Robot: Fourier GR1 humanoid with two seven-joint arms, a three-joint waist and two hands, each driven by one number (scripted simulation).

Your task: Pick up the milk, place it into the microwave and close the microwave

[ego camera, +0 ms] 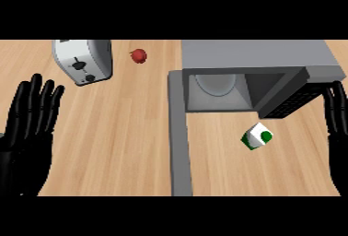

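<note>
Nearest the lower edge of the head view, the left hand [27, 124] stood at the left side over the wooden counter [115, 138], its fingers straight, pointing away and slightly spread, holding nothing. At the opposite side the right hand [336, 115] showed only partly along the right edge, its fingers likewise straight and pointing away, touching nothing that could be seen. Between the two hands, nearer the right one, the milk [258, 137] lay on the counter as a small white and green carton, turned at an angle, apart from both hands and just in front of the microwave's opening. A grey strip, the open microwave door [179, 143], ran from the microwave's left front corner down toward the lower edge, to the left of the milk. Beyond the milk stood the microwave [258, 57], a grey box with its cavity open and a pale round turntable [216, 85] visible inside; its dark control panel sat at the right of the opening, close to the right hand's fingertips. Farther left, a silver toaster [83, 61] stood near the counter's far edge, and a small red apple [138, 56] lay between it and the microwave.
</note>
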